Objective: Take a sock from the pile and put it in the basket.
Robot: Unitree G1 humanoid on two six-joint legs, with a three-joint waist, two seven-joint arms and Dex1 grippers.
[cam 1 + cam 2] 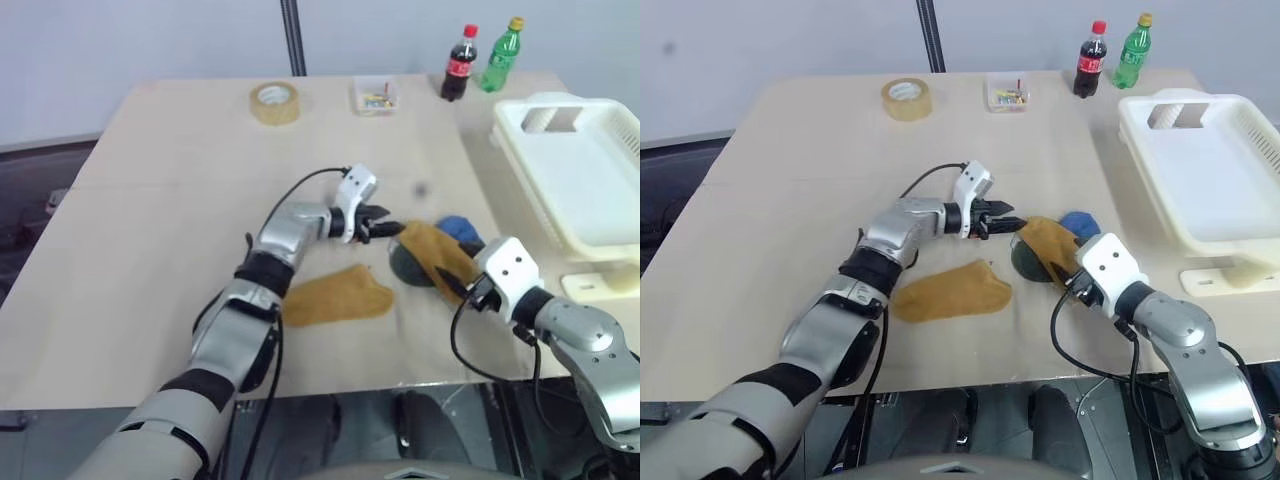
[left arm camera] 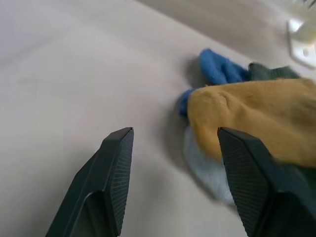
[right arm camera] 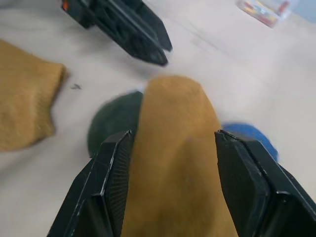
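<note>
Pile [image 1: 432, 248]: mustard sock covers most of it.

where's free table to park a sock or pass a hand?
Bare: the table on the robot's left of the tape roll, and the strip between the small clear box and the sock pile. Crowded: both grippers at the pile, basket along the right edge, bottles behind it.

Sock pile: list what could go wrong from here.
1. The right gripper stands open around the mustard sock draped over the pile; closing may also pinch the dark sock beneath.
2. The left gripper, open too, sits close by, so the two may collide.
3. The basket is off to the right; a loose grip could drop the sock short.
</note>
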